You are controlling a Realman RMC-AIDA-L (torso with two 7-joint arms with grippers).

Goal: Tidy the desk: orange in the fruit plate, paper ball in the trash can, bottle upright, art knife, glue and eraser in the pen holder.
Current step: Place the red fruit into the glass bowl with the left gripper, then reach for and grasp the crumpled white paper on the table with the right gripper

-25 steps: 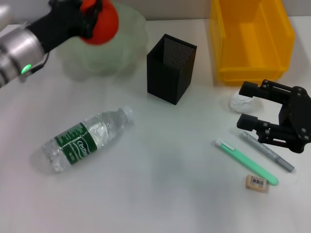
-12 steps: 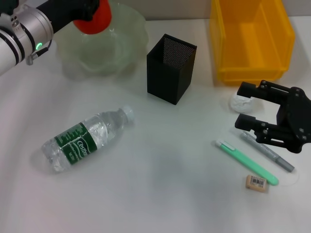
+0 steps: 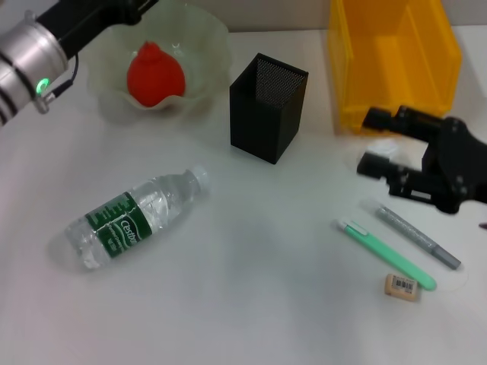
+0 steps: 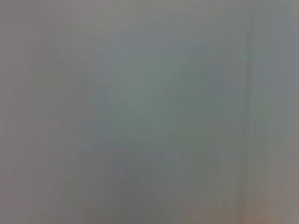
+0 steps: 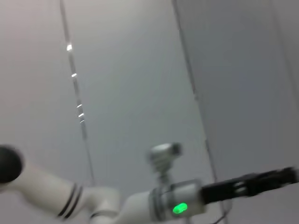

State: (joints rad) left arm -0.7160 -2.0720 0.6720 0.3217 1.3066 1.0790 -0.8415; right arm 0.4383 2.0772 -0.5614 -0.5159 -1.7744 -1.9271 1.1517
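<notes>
The orange (image 3: 156, 74) rests in the fruit plate (image 3: 207, 76), free of my left gripper (image 3: 141, 4), which is open at the picture's top edge just above the plate. My right gripper (image 3: 373, 141) is open beside the trash can (image 3: 392, 61), with its jaws around the spot of the paper ball (image 3: 383, 145), which is mostly hidden. The bottle (image 3: 133, 220) lies on its side. The pen holder (image 3: 268, 106) stands upright. A green pen-shaped tool (image 3: 388, 255), a grey one (image 3: 418, 237) and the eraser (image 3: 401, 286) lie on the table; which is the art knife or glue I cannot tell.
The white table (image 3: 266, 304) has open surface between the bottle and the pens. The trash can's front wall is close behind the right gripper. The right wrist view shows only my left arm (image 5: 177, 205) against a wall.
The left gripper let go of the orange, which now lies in the fruit plate, and the arm drew up and back. The right gripper shifted left and up over the paper ball.
</notes>
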